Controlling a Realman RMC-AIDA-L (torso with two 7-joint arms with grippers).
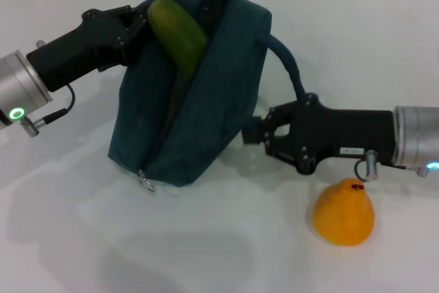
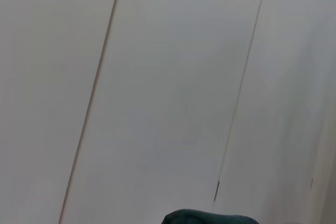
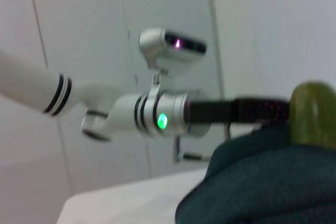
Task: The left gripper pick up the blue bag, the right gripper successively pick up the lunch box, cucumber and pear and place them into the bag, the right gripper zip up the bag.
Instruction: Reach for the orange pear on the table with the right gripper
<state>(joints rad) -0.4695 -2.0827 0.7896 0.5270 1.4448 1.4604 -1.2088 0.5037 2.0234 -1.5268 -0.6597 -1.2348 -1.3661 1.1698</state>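
Left gripper [image 1: 137, 22] clamped on the blue bag [image 1: 199, 101] at its upper edge. Cucumber [image 1: 177, 32] protrudes from the bag's open top. Right gripper [image 1: 255, 130] at the bag's 3 o'clock side — finger spread cannot be judged. Pear [image 1: 343, 211] on the table [image 1: 68, 238], at 5 o'clock from that claw — apart.

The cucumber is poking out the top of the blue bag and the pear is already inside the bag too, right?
Not quite. The cucumber does poke out the top of the blue bag, but the pear is not inside. The head view shows it sitting on the table, next to the right gripper.
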